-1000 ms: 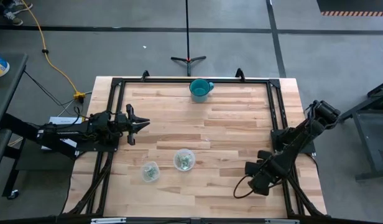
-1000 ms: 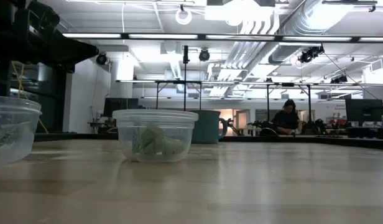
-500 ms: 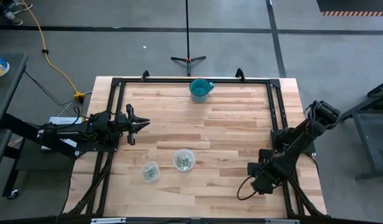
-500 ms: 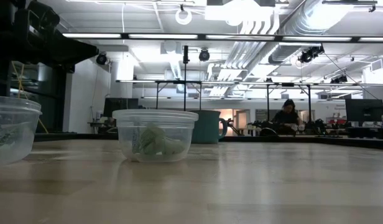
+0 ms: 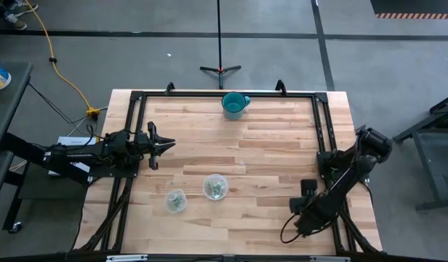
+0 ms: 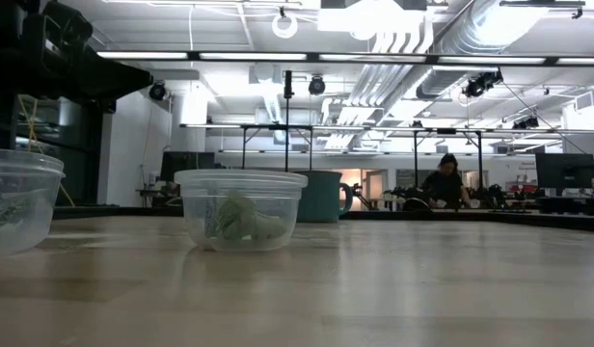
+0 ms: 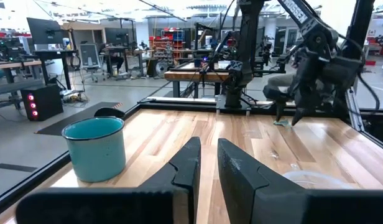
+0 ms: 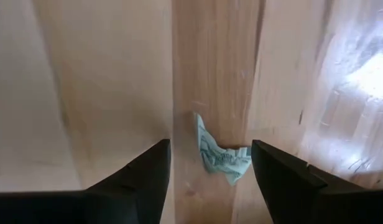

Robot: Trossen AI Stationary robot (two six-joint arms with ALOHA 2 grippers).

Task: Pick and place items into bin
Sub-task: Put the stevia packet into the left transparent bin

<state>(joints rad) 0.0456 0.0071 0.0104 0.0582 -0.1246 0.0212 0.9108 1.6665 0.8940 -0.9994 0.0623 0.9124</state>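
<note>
Now, right gripper [image 8: 207,171]: it hangs low over the near right part of the table [image 5: 268,156], pointing down; its two dark fingers [image 8: 135,180] stand wide apart and hold nothing.
Piece under it: one crumpled pale green wrapped piece [image 8: 219,155] lies on the bare wood between the spread fingers, touching neither of them.
Same piece from across the table: in the left wrist view it shows as a small green scrap [image 7: 281,122] on the boards just below the right arm's tip.
Left gripper [image 5: 168,144]: it waits at the left side of the table, level with the wood and pointing right; its fingers [image 7: 188,171] stand nearly together with a narrow gap, and nothing is between them.
Tub one [image 5: 216,187]: a clear round plastic tub near the middle of the near half, with several pale green pieces [image 6: 241,218] heaped inside.
Tub two [image 5: 176,200]: a smaller clear tub just left of and nearer than the first, also with green pieces in it; the two stand close but apart.
Cup [image 5: 234,104]: a teal cup with a handle, upright at the far edge, well apart from both tubs.
Background: a person [image 6: 445,183] sits at a bench far behind the table.
</note>
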